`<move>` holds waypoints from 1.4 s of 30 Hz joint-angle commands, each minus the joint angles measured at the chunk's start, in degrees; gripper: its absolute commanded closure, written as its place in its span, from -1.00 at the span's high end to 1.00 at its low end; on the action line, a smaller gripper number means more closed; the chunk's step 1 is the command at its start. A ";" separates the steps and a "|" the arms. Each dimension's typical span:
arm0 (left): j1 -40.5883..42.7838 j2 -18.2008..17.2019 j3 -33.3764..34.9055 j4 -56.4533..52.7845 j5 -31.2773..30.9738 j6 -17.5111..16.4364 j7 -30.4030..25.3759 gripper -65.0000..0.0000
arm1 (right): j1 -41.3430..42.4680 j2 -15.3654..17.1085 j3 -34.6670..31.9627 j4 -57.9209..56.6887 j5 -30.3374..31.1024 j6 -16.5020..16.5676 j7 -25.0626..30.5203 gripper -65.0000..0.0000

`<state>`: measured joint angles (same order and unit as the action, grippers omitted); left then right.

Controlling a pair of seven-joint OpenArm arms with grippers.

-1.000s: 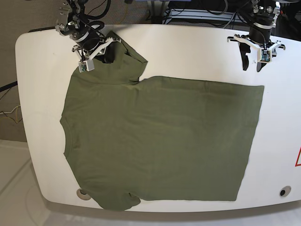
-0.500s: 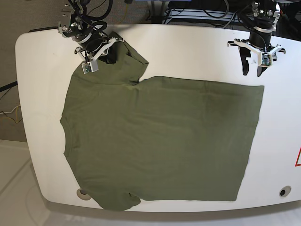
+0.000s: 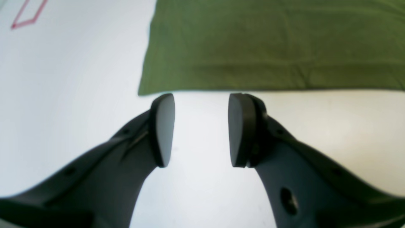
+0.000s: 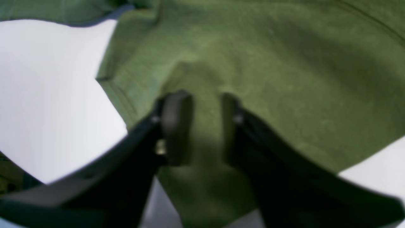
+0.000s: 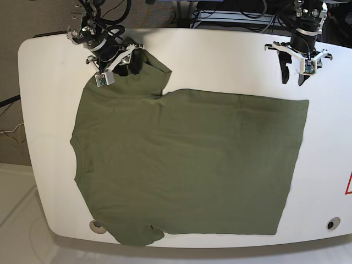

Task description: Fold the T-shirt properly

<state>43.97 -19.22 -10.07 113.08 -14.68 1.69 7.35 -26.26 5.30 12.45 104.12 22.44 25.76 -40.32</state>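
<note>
Olive-green cotton T-shirt lies flat across the white table, one sleeve bunched under the right gripper, jaws parted over the fabric. Left gripper hangs above bare table just beside the hem, jaws apart, empty.

The white, round-cornered bench is lying flat and filling most of the base view. A red line marking is showing at its right edge, and a red outlined shape is showing on its surface in the left wrist view. Two small round metal fittings are sitting near its front edge, one at the left and one at the right. Black cables are lying behind the far edge. Grey carpeted floor is showing at upper left.
</note>
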 commanded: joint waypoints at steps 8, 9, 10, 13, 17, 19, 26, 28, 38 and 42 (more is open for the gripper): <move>0.19 -0.40 -1.28 2.84 -0.32 0.53 -2.64 -0.21 | -0.47 0.41 1.03 6.42 0.66 0.61 0.39 -0.45; 0.01 -0.47 -1.35 2.59 -0.40 0.43 -2.40 -0.22 | -0.36 0.17 1.43 7.56 0.65 0.72 0.40 -0.42; -0.17 -0.53 -1.42 2.34 -0.48 0.34 -2.15 -0.22 | -0.24 -0.07 1.82 8.71 0.64 0.83 0.40 -0.40; -0.22 -0.56 -1.83 2.41 -0.68 0.28 -2.05 -0.23 | -0.23 -0.37 2.51 10.13 0.46 0.89 0.50 -0.29; -0.36 -0.61 -1.91 2.28 -0.74 0.22 -1.79 -0.22 | -0.12 -0.57 3.78 11.32 0.31 0.99 0.41 -0.12; -0.42 -0.60 -1.66 2.14 -0.56 0.17 -1.79 -0.22 | 0.26 -0.56 4.15 11.01 0.65 1.44 0.14 0.01; -0.65 -0.56 -1.20 1.71 -0.26 0.19 -1.89 -0.20 | 1.65 -0.29 5.43 9.76 3.95 1.99 -1.09 0.20; -0.81 -0.59 -1.20 1.38 -0.30 0.19 -1.79 -0.19 | 1.79 -0.19 5.83 9.54 5.40 2.08 -1.50 0.21; -2.40 -0.73 -1.84 0.34 -0.71 0.07 -2.05 -0.18 | 2.13 0.51 8.48 6.78 12.05 2.32 -1.79 0.13; -4.18 -0.48 -2.42 0.22 -0.94 -0.10 -1.86 -0.18 | 2.30 1.56 8.33 5.52 12.72 1.99 -0.87 0.12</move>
<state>40.47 -19.20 -11.94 112.62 -15.35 1.37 6.92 -24.38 6.09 20.69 109.40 33.71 27.29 -42.94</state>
